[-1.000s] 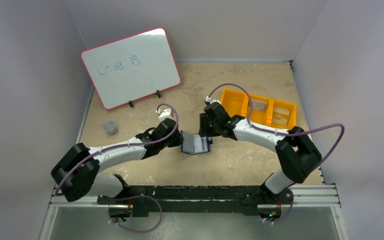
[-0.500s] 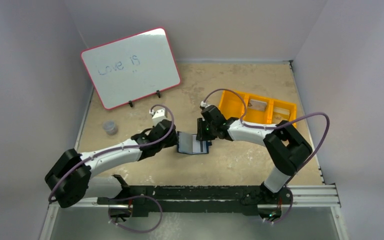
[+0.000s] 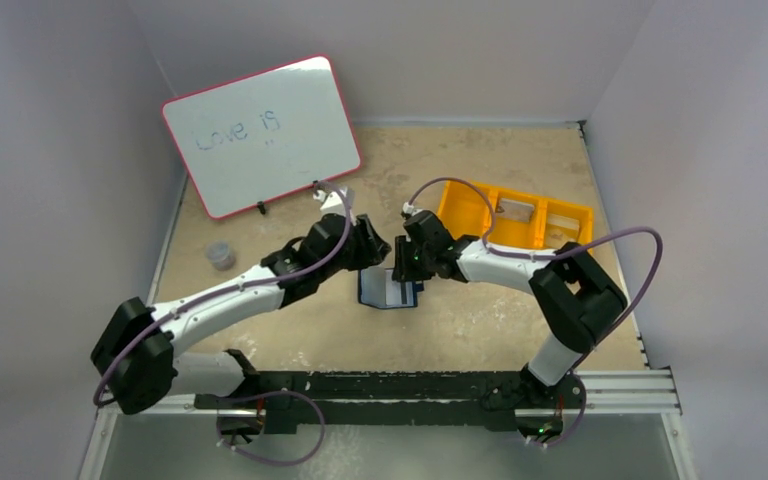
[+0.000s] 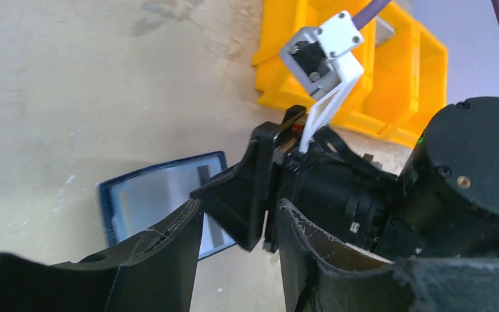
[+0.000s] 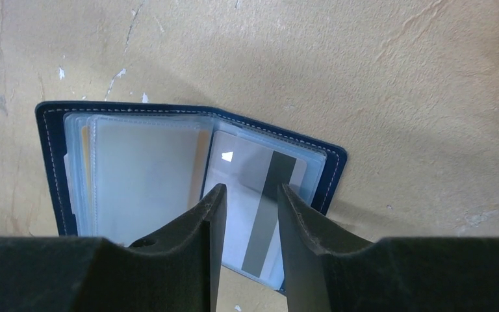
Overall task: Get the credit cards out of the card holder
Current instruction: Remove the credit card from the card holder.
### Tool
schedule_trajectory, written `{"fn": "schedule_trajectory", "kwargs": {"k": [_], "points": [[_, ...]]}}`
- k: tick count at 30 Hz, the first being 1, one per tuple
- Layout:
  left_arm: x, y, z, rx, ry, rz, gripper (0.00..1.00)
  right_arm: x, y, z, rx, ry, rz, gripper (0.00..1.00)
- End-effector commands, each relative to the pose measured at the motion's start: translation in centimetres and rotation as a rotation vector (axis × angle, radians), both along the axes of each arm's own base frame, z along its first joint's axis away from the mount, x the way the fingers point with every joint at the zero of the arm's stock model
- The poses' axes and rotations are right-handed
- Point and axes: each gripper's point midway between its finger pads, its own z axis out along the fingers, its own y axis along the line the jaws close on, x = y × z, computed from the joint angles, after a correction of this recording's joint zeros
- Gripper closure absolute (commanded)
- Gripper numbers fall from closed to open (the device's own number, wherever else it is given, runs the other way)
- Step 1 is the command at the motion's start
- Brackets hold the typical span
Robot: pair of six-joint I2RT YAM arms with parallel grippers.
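Found the card holder (image 3: 388, 289) spread open and flat on the tabletop (image 3: 460, 330), about midway between the two arms. Caught the right end effector (image 3: 403, 272) poised directly over its right half, fingers parted by a narrow gap and clamped on nothing. Saw, from the right wrist, a navy border with pale stitching around clear pockets, and a whitish-grey credit card (image 5: 247, 175) with a dark stripe sitting in the right-hand pocket, framed squarely between those fingers (image 5: 211, 221). Could not tell whether the fingertips touched the plastic. Could not count what sat in the stacked sleeves on the left half either. Spotted the left end effector (image 3: 375, 248) raised just to the far left of the holder and apart from it, fingers spread and empty. Glimpsed, through its gap in the left wrist view, the black body of the right end effector and a corner of the open holder. Noted the orange tray (image 3: 480, 205) at the far right, the whiteboard (image 3: 260, 135) propped at the far left, and a small grey pot (image 3: 221, 255) near the left edge.
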Motion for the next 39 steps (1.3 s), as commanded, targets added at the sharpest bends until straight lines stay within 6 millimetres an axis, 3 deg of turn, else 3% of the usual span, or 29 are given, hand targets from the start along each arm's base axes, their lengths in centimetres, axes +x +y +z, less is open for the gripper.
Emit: {"fn": "schedule_trajectory", "kwargs": {"k": [1,5,12,19,23,33,35,39], "points": [[0.1,-3.1,-1.0,0.007,0.054,-0.113,0.58,-0.4,0.6,1.0,0.052,-0.004,0.001,0.62],[-0.1,-1.7,-6.0,0.053,0.168,-0.004,0.65,-0.6,0.3,1.0,0.085,0.011,-0.065,0.62],[-0.4,-0.5,-8.3,0.036,0.184,0.062,0.65,-1.3,0.1,0.3,0.115,0.039,-0.106,0.63],[-1.5,0.8,-13.1,0.171,0.3,0.074,0.7,-1.1,-0.9,0.7,0.087,0.02,-0.147,0.62],[-1.1,0.7,-12.1,0.164,0.265,0.067,0.7,-1.0,-1.7,0.3,0.035,0.022,-0.162,0.62],[-1.6,-4.3,-7.8,-0.042,0.208,-0.133,0.69,-1.2,-1.6,-0.4,0.04,0.04,-0.159,0.62],[-1.6,-4.2,-8.0,-0.036,0.209,-0.134,0.68,-1.2,-1.6,-0.4,0.042,0.04,-0.163,0.62],[-2.1,-3.2,-10.7,0.055,0.286,-0.107,0.69,-1.2,-1.7,-0.6,0.051,0.046,-0.167,0.62]]}}
